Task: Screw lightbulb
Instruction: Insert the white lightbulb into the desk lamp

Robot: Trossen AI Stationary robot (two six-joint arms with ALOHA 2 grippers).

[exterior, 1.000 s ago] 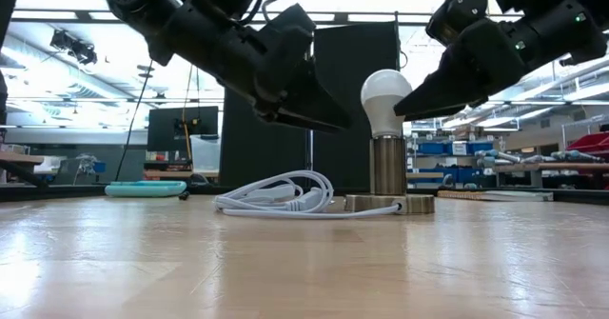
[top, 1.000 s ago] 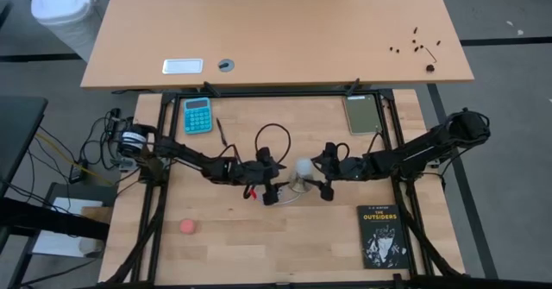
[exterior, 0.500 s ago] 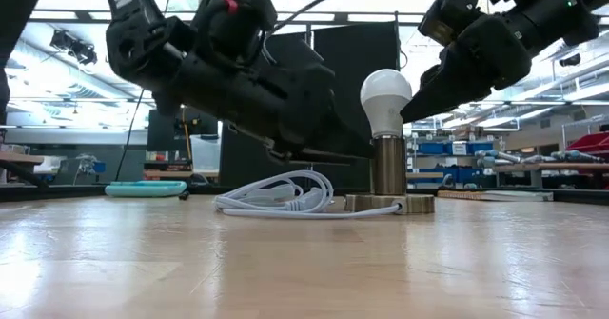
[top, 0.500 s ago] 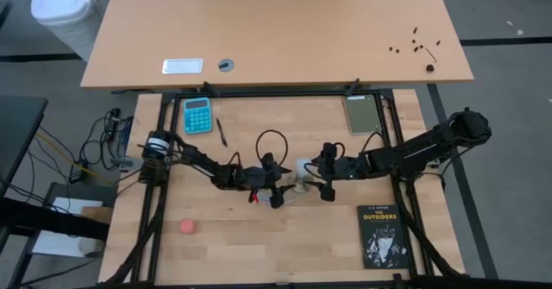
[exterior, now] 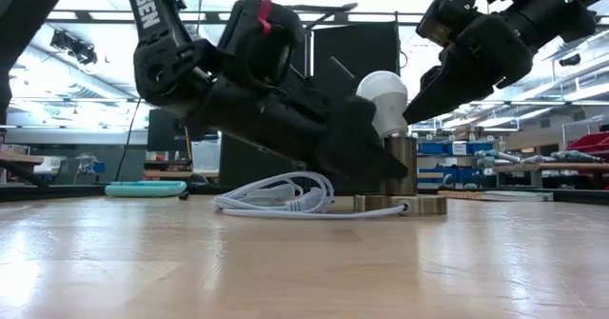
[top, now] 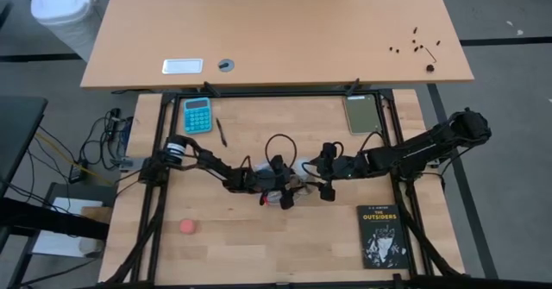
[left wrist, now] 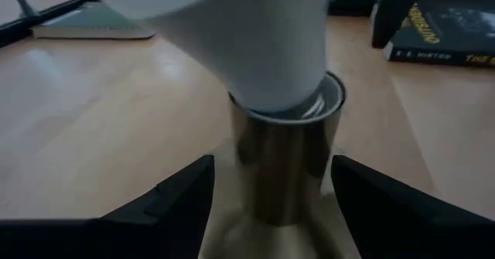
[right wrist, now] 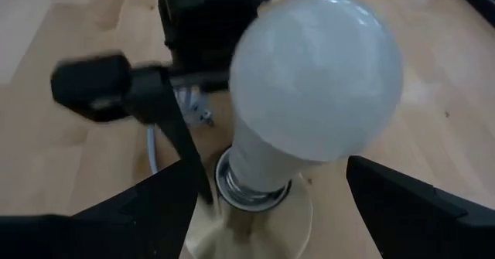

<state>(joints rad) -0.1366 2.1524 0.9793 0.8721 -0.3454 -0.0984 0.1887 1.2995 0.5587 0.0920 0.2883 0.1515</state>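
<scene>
Lightbulb [exterior: 383, 94] seated, slightly tilted, in brass socket [exterior: 400, 165] mid-desk [top: 259, 246]; left claw [left wrist: 267, 201] spread around the socket column, fingers apart either side, seemingly to steady it (contact unclear); right claw [right wrist: 267, 205] open, flanking the bulb without touching, apparently poised to twist it home; white cord [exterior: 276, 197] coiled beside the base
</scene>
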